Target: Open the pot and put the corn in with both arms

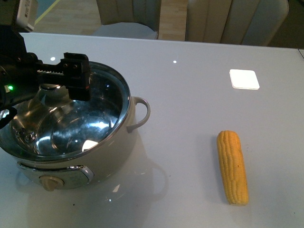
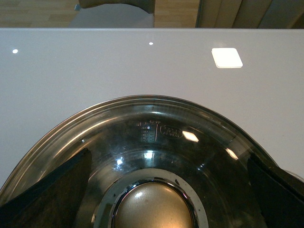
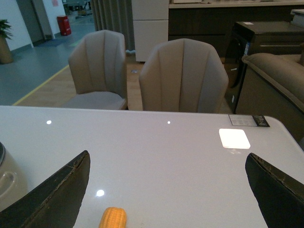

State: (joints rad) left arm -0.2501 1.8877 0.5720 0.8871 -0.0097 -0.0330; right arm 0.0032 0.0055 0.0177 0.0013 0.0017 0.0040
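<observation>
My left fingers [image 2: 52,194] are spread either side of the knob [image 2: 154,209] of the glass lid [image 2: 156,118] on the pot [image 1: 116,147] — smooth, breakable, likely slippery, so the knob looks the best hold. My right fingers [image 3: 57,194] are open and high, not yet at the corn [image 1: 232,166], which lies on the counter [image 1: 190,95] right of the pot — probably firm and light, best pinched mid-cob. Etched lid marks are unreadable.

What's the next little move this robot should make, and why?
Probably lower the left gripper and close it on the knob of the lid. The glass lid covers the pot, the open fingers sit either side of the knob, and the corn lies on the table, so it cannot go in yet.
</observation>
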